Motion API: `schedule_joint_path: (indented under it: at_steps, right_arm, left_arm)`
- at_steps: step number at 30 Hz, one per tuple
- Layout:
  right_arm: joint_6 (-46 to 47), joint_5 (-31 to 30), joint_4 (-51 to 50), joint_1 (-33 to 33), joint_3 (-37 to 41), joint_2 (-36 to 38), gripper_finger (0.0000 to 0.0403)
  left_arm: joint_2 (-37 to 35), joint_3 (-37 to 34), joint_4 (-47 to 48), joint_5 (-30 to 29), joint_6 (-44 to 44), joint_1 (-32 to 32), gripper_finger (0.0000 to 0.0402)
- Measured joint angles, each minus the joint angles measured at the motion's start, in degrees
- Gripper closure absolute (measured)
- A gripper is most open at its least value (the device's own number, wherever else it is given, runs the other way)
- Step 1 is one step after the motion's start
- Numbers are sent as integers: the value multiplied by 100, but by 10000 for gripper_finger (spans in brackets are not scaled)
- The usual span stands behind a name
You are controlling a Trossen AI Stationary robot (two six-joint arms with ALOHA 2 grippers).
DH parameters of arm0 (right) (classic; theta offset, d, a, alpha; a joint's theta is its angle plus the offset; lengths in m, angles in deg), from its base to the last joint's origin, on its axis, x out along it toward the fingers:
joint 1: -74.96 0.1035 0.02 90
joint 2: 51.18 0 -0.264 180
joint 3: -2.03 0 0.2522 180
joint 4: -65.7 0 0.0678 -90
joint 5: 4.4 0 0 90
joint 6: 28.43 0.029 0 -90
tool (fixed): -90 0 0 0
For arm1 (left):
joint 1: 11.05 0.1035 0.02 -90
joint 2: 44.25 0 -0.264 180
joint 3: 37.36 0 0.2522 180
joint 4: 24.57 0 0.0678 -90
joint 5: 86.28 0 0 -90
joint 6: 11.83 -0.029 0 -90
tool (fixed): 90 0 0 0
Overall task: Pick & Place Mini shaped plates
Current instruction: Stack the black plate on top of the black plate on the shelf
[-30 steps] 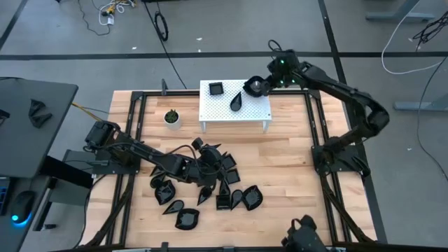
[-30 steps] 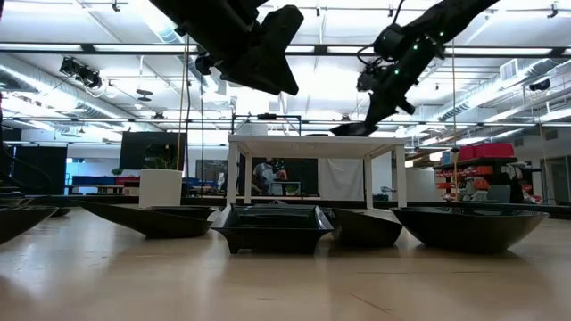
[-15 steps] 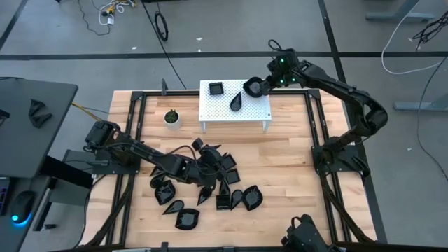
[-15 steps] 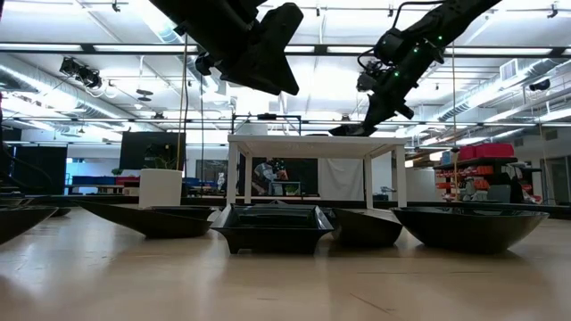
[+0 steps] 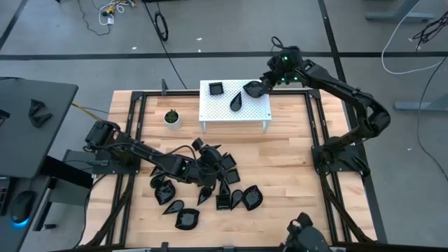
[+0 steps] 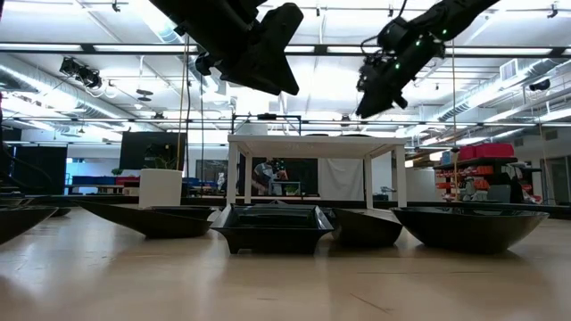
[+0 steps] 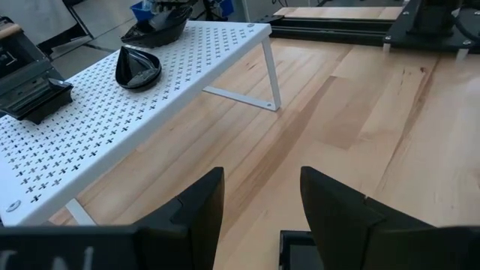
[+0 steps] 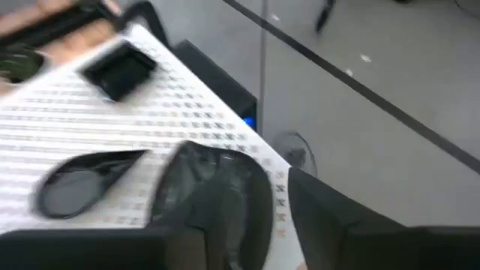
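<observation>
High view: right gripper (image 5: 269,78), jaws parted, releases a leaf-shaped plate (image 5: 253,88) onto the white stand (image 5: 224,112); left gripper (image 5: 207,166), open, should next descend on the plate pile (image 5: 210,192).

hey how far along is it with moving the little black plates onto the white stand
Done: three plates sit on the white stand: a square plate, a teardrop plate and a third plate at the corner by the right gripper, whose fingers stand apart above it.
In hand: nothing; the left gripper hangs open over the pile.
Left: that pile, roughly a dozen plates, on the table.
</observation>
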Motion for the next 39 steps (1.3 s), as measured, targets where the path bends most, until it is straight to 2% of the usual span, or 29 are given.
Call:
schedule_joint_path:
  at_steps: [3,6,9,14,18,22,26,30,35,39]
  right_arm:
    - [-42,533,86,250,117,403,249]
    - [-106,1034,511,786,559,1005,246]
    - [8,1148,1203,1535,1401,1732,247]
    - [188,1205,2912,3339,3187,2846,252]
    - [105,948,4283,4758,4507,3199,252]
    - [394,-41,5588,5709,5449,3075,252]
    - [681,-727,6228,6098,5972,2879,252]
    - [812,-1075,6356,6132,6087,2764,252]
    - [607,-1357,6622,6128,6087,2725,252]
    - [350,-1438,6903,6126,6087,2725,252]
  left_arm:
    - [0,0,0,0,0,0,220]
    - [0,0,0,0,23,0,220]
    - [0,0,2,2,108,-2,220]
    - [0,0,3,3,141,-4,220]
    - [0,0,2,2,146,-4,220]
    - [0,0,54,200,121,-4,220]
    - [0,0,514,1082,182,-117,220]
    - [0,-2,1364,1847,940,-461,220]
    - [0,-4,2111,1775,2192,-1108,220]
    - [0,-4,2265,1568,2731,-1487,220]
